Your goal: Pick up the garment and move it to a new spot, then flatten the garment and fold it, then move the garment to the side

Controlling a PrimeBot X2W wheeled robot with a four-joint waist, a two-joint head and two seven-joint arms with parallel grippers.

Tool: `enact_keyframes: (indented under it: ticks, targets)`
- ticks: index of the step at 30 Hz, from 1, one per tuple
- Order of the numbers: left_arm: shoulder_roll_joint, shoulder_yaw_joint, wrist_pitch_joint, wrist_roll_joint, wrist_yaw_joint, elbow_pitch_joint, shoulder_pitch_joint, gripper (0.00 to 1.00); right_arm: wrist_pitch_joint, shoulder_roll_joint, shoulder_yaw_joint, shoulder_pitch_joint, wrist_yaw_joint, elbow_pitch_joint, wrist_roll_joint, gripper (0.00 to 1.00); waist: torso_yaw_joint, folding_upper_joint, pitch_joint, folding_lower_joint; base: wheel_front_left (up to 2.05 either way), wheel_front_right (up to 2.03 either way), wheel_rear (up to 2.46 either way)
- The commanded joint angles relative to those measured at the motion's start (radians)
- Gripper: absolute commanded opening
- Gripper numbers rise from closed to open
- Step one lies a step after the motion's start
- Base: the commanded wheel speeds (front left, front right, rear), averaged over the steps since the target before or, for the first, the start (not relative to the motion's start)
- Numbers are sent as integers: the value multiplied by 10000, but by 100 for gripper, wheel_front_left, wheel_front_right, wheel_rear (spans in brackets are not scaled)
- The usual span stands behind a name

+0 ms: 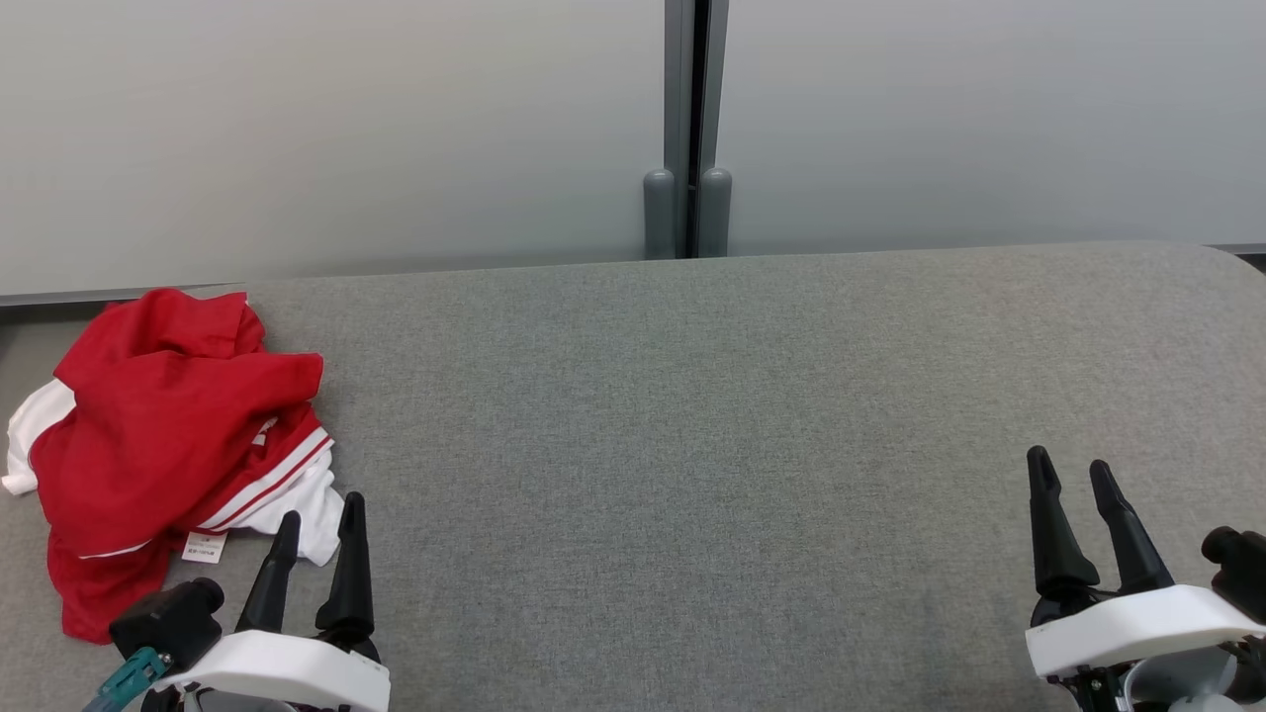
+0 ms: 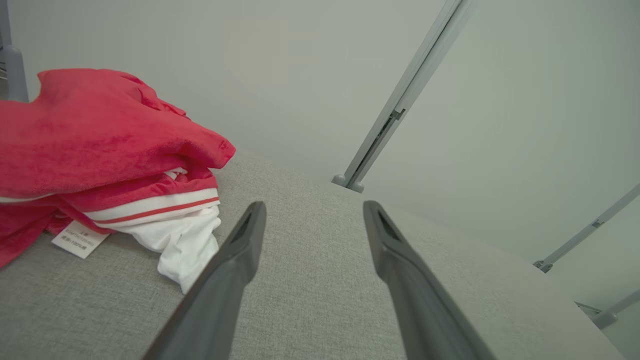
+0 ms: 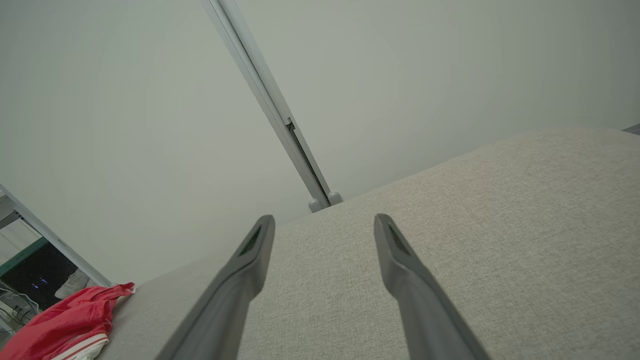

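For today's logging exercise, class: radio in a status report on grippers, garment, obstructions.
Left gripper open, empty, beside garment. Right gripper open, empty. Garment crumpled, left end of table. Nothing between.

The only writing here is on a small white tag (image 2: 80,239) hanging from the red and white garment (image 1: 168,435), flat on the grey table (image 1: 692,445) near its left edge. It carries a few lines of dark print, too small and blurred to read.
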Motion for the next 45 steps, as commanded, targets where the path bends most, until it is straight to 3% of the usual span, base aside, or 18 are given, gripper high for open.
enact_keyframes:
  ticks: [1, 20, 45]
  targets:
    - [79, -7, -87, 276, -47, -90, -88, 100, -125, -70, 2, -43, 18, -157, -275, 100, -1, 0, -2, 0, 0, 0, 0]
    - [149, -46, -589, 2448, 49, 0, 87, 100, -634, -29, 263, 135, 20, -181, -2241, 100, -21, 0, -8, 0, 0, 0, 0]
    - [113, 411, -1097, 4301, 231, 272, 337, 100, -1134, 181, 180, 443, 23, 108, -3508, 100, 56, 0, -7, 0, 0, 0, 0]
